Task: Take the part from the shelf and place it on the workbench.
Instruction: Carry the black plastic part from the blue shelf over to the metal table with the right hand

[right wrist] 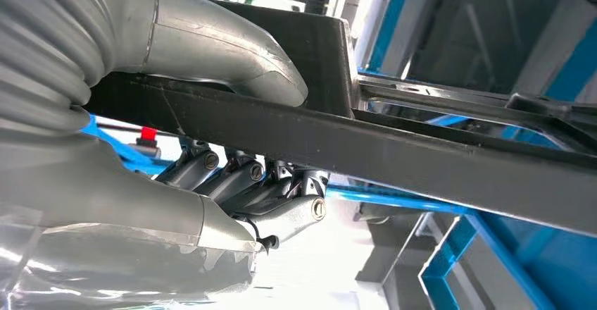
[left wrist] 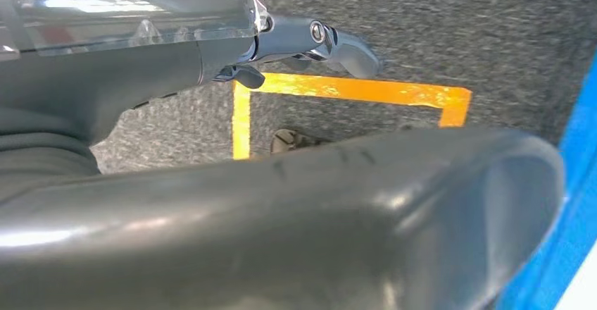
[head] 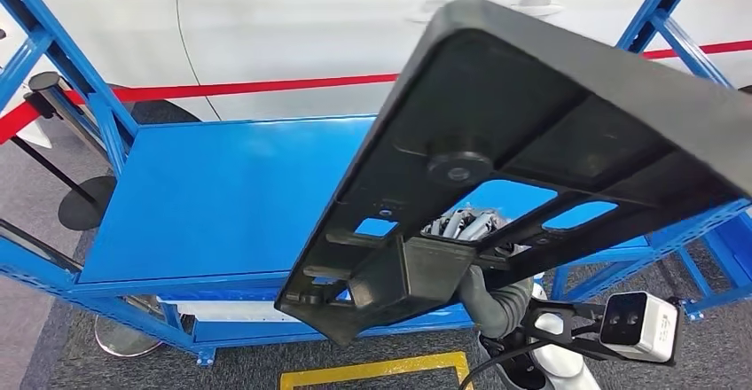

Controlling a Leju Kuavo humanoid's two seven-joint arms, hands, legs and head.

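R hand (head: pixel 466 230) grips the black part (head: pixel 532 151) by a rib w/ thumb (right wrist: pixel 232 56) on one side, fingers (right wrist: pixel 246 183) curled on the other. Part is held tilted in the air, above the blue shelf (head: pixel 213 195). L hand (left wrist: pixel 310 42) hangs over grey floor (left wrist: pixel 457 28) by yellow tape (left wrist: pixel 352 88), fingers loosely apart, holding nothing. White car (head: pixel 310 27) and red strap (head: pixel 257 87) beyond the shelf.

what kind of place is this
Probably a car factory or assembly workshop: blue steel shelving, a white car behind a red barrier belt, and yellow floor marking. The right hand holds a black part.
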